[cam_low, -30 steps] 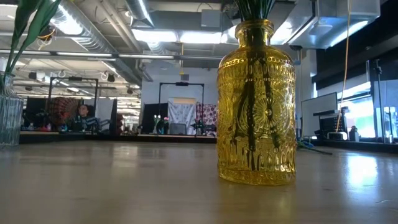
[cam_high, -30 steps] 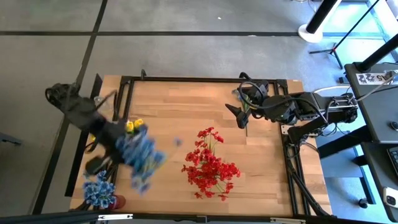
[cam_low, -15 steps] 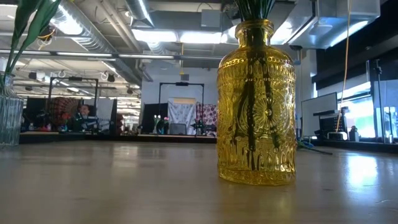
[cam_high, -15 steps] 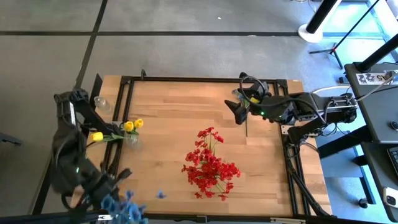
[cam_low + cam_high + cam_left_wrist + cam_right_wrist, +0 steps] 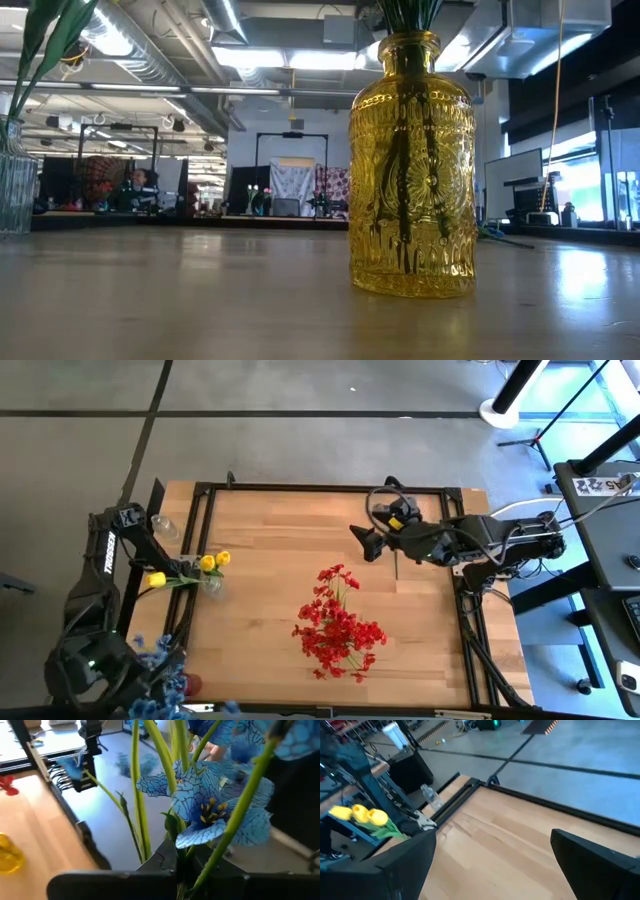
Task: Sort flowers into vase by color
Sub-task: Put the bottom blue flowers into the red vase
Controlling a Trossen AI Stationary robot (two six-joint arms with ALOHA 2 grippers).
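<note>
Clamping tight on a bunch of blue flowers (image 5: pixel 215 810), the left gripper (image 5: pixel 150 695) sits at the table's seven o'clock corner, its fingers nearly together around the green stems, with the blue blooms spilling over the table's near edge. From its wrist view the stems rise straight out between the dark fingers.

Over at two o'clock the right gripper (image 5: pixel 368 542) hangs above the wood with its fingers (image 5: pixel 395 865) spread as wide as they go, holding nothing and touching nothing.

A clear glass vase (image 5: pixel 210 584) at nine o'clock carries the yellow flowers (image 5: pixel 205 563), which lean toward the table's left edge. Near the middle, toward five o'clock, the red flowers (image 5: pixel 340 625) stand in a yellow glass vase (image 5: pixel 411 165); seen level across the table, dark green stems show through its patterned wall. A clear plastic bottle also lies near the table's left edge.
</note>
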